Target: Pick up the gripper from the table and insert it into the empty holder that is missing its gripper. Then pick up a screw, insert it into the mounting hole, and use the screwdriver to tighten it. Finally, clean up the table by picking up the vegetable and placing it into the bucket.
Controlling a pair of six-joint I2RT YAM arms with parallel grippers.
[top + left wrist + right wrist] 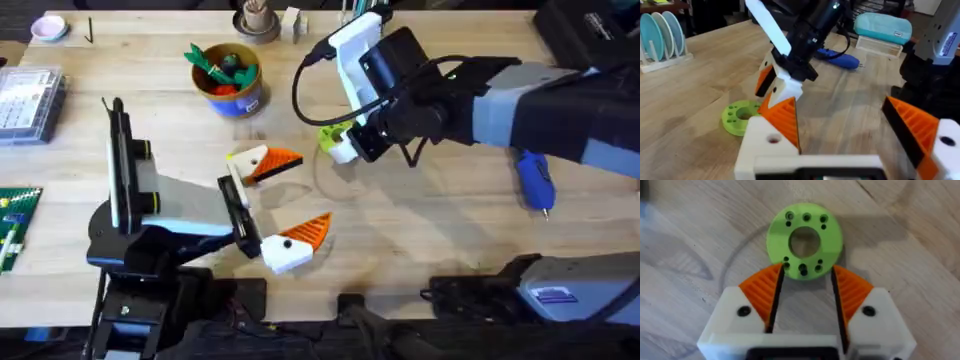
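My right gripper [340, 146] reaches in from the right and stands open low over a lime-green ring disc [805, 240], its orange pads [762, 290] on either side of the ring's near edge. My left gripper [310, 192] is open wide well above the table left of it, holding nothing. The blue screwdriver [534, 180] lies at the right, under the right arm. The bucket [232, 80] stands at the back, with red and green toys in it. The loose gripper, the holder, the screw and the vegetable are out of view.
A brown cup of sticks [257, 20] and a small bowl [48, 27] stand along the far edge. A clear parts box [30, 100] and a green brick plate [14, 215] sit at the left edge. A plate rack [662, 35] stands off to one side.
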